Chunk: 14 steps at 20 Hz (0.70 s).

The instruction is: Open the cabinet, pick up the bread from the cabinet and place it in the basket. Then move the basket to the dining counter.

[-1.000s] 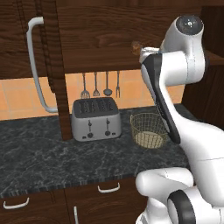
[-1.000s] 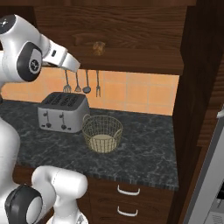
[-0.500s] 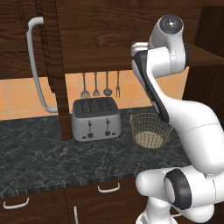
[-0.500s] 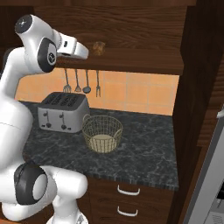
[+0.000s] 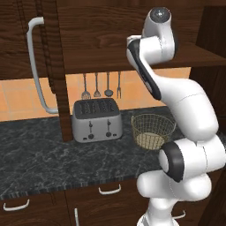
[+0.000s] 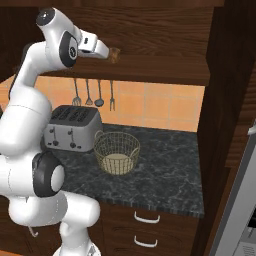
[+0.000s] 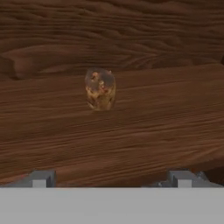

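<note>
While we look over the arm from both sides, we note, largest first:
Cabinet [image 5: 48, 48]: dark brown wood, door swung open, long curved silver handle [image 5: 36, 66].
Basket [image 6: 117, 152]: golden wire mesh bowl with pale bottom, on the black marbled counter [image 6: 165, 165] just beside the toaster [image 5: 97, 120].
Gripper [image 6: 106, 53]: raised to the cabinet shelf, fingers spread wide, nothing between them.
Bread [image 7: 100, 89]: small mottled tan lump on the shelf, ahead of the fingertips, apparently untouched.
Writing: we can read none.
</note>
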{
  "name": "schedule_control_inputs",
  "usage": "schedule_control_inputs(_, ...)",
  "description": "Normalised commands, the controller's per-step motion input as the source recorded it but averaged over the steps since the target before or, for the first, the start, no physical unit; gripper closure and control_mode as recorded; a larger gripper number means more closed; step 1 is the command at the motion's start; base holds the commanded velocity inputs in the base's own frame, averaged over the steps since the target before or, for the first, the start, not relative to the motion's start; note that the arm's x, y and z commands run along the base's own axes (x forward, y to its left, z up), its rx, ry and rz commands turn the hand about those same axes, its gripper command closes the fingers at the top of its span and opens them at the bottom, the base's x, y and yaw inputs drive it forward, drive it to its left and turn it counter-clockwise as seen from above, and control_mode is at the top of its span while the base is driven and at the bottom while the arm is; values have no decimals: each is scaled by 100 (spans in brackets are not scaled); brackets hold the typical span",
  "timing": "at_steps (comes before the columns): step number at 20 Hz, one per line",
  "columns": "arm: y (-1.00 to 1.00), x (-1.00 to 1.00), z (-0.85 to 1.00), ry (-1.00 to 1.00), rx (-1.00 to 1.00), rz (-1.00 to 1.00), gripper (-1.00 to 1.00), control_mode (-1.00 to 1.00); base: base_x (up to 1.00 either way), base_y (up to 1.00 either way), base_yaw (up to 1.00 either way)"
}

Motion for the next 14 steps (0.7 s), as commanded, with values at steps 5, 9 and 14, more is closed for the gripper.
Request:
schedule_control_inputs(5, -7, 37, -10, -1, 2, 0, -100, -100, 0, 0, 0)
schedule_control_inputs(9, 0, 47, -8, 0, 0, 0, -100, -100, 0, 0, 0)
schedule_control_inputs(14, -9, 48, -14, 0, 0, 0, -100, -100, 0, 0, 0)
